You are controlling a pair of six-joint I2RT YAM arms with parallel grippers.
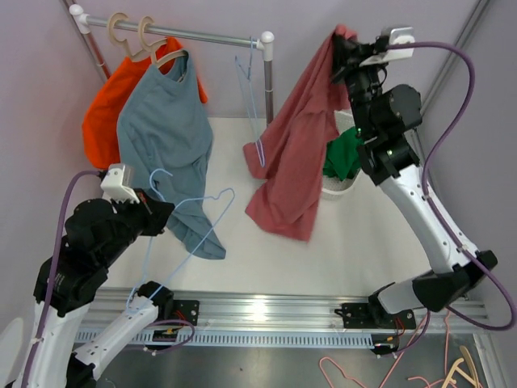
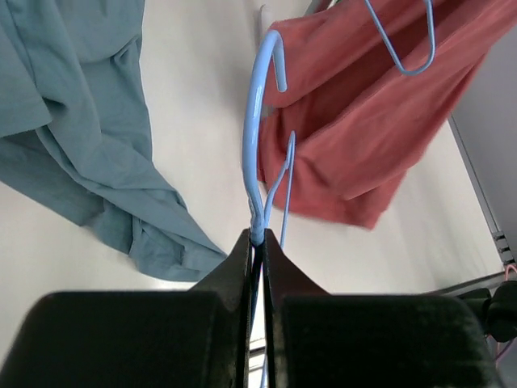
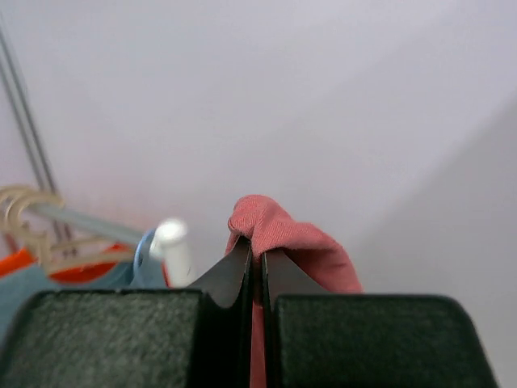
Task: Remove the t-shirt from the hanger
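My right gripper [image 1: 339,44] is raised high at the back right and shut on a fold of the red t-shirt [image 1: 295,153], which hangs down from it to just above the table. The wrist view shows the red cloth [image 3: 279,226] pinched between the closed jaws of the right gripper [image 3: 256,252]. My left gripper [image 1: 159,212] is shut on the neck of a bare light-blue wire hanger [image 1: 198,222] at the front left. In the left wrist view the left gripper [image 2: 258,236] holds the hanger [image 2: 252,137], hook up, with the red t-shirt [image 2: 363,105] beyond it. Hanger and shirt look apart.
A clothes rack [image 1: 202,34] at the back holds an orange shirt [image 1: 101,113], a grey-blue shirt [image 1: 166,121] on wooden hangers, and an empty blue wire hanger [image 1: 252,105]. A white basket [image 1: 343,187] with a green garment [image 1: 346,153] sits behind the red shirt. Pink hangers [image 1: 452,372] lie below the table.
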